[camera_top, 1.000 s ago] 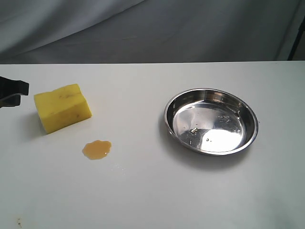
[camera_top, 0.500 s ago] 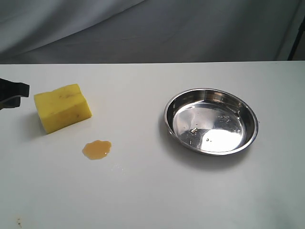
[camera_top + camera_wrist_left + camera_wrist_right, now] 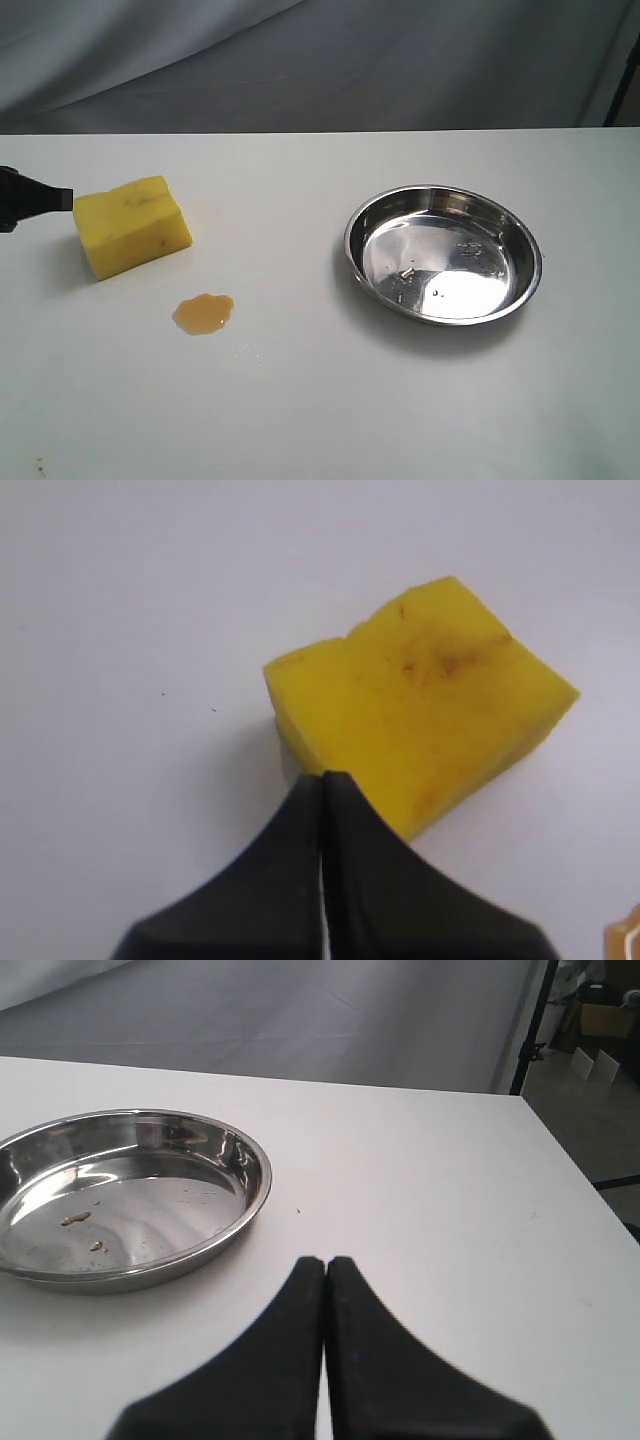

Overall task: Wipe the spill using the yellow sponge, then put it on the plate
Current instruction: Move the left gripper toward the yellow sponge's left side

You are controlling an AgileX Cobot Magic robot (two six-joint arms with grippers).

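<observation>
One yellow sponge (image 3: 131, 226), one spill (image 3: 204, 313) and one plate (image 3: 447, 189) sit on the table (image 3: 300, 400), and the left gripper (image 3: 323, 780) and right gripper (image 3: 325, 1262) are both pinched tight, holding nothing.

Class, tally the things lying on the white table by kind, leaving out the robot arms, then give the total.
yellow sponge: 1
brown spill: 1
steel plate: 1
Total: 3
</observation>
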